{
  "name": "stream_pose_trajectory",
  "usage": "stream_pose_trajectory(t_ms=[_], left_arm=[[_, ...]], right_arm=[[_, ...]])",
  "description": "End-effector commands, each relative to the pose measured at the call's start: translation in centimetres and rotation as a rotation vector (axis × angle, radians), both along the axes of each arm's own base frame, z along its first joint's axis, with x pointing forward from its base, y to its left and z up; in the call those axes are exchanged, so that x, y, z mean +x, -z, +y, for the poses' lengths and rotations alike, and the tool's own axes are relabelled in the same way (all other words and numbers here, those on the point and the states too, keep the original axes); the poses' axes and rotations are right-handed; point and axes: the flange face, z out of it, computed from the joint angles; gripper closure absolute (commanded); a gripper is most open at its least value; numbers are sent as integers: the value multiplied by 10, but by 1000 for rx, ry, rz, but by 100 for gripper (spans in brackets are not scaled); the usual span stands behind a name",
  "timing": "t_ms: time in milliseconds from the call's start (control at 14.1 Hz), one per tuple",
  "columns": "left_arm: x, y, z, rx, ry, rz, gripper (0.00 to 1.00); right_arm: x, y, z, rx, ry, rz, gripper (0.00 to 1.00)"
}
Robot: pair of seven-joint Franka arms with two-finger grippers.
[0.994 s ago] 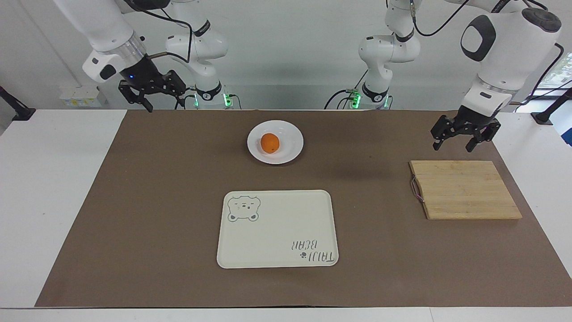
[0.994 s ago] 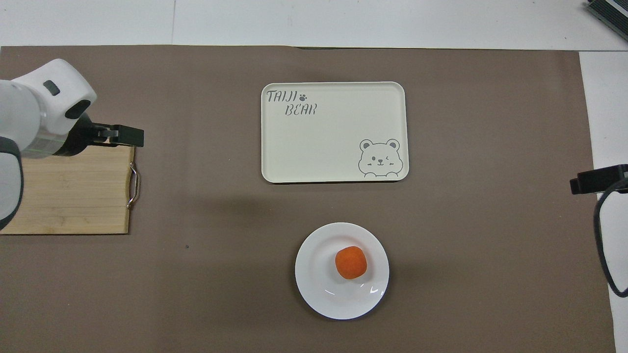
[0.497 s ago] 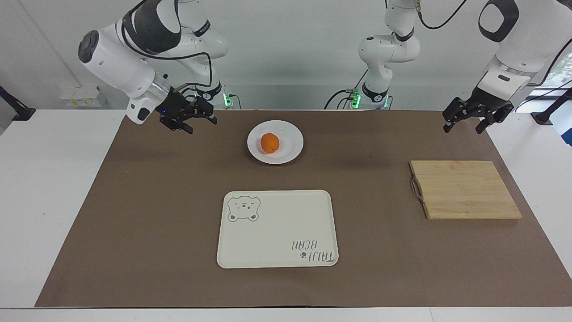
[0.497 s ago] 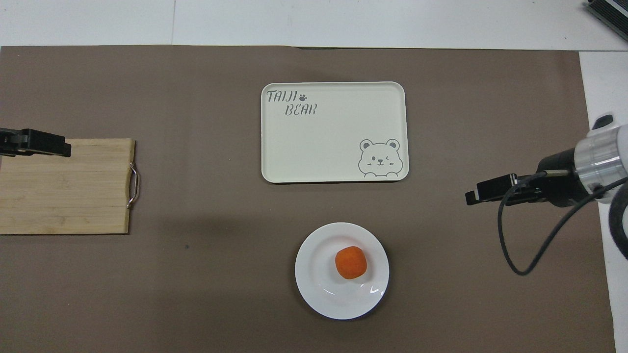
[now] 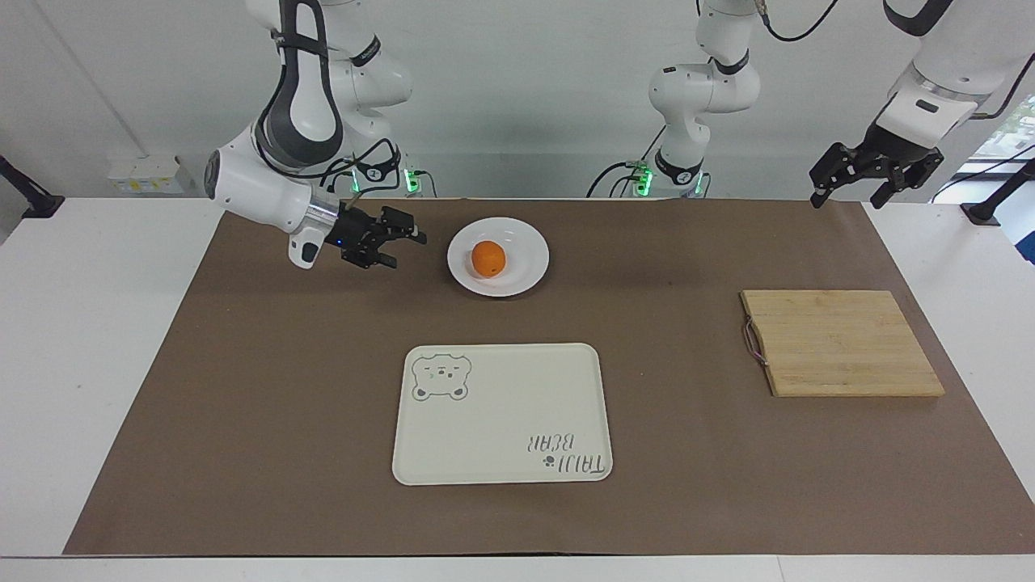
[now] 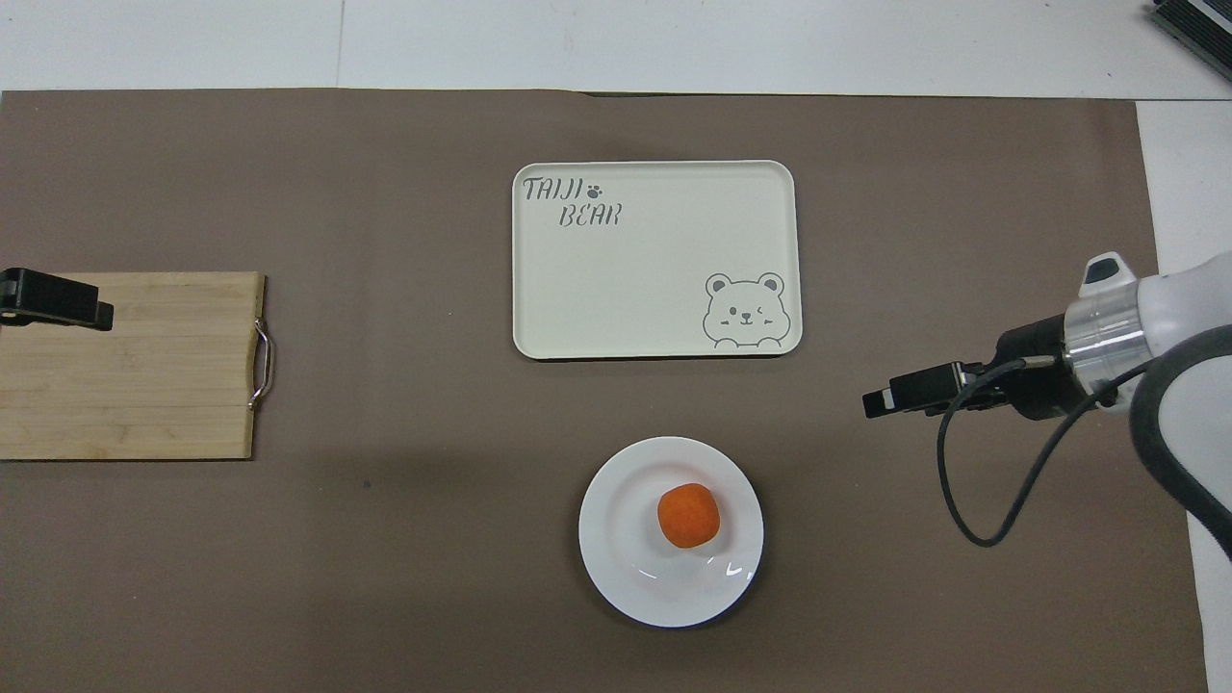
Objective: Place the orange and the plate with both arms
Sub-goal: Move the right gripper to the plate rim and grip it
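Observation:
The orange (image 5: 488, 259) lies in the white plate (image 5: 530, 242), which sits on the brown mat near the robots; both also show in the overhead view, the orange (image 6: 688, 516) on the plate (image 6: 616, 568). My right gripper (image 5: 408, 251) is open and empty. It hangs low over the mat beside the plate, toward the right arm's end, pointing at the plate without touching it; the overhead view shows the right gripper (image 6: 871, 404) too. My left gripper (image 5: 847, 200) is open and empty, raised high over the mat's edge at the left arm's end. Its tip (image 6: 96, 313) shows over the cutting board.
A cream tray with a bear drawing (image 5: 501, 412) lies farther from the robots than the plate and also shows in the overhead view (image 6: 654, 260). A wooden cutting board (image 5: 841, 343) with a metal handle lies toward the left arm's end.
My right gripper has come down and moved across the mat toward the plate. My left gripper has risen and drawn back from over the cutting board. The orange and plate have not moved.

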Motion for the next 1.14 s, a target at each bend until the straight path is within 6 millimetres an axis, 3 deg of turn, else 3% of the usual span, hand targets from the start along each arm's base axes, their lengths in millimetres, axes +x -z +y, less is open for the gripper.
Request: stream_pose_trajectory(t_ms=[0,355,639,1065], left_arm=[[-8,-5,-2,25,7,11,0],[-7,-6,-9,22,12,3,0],[-7,-6,2,22,-7,3,0],[-7,-6,-1,22,-2,2,0]], right_arm=[[-23,33,7,88,17,-23,0],[-51,91,28,143,51,-2,0],[-64,116,36,187,74,5,0],[-77,125,56,187,96,14,0]])
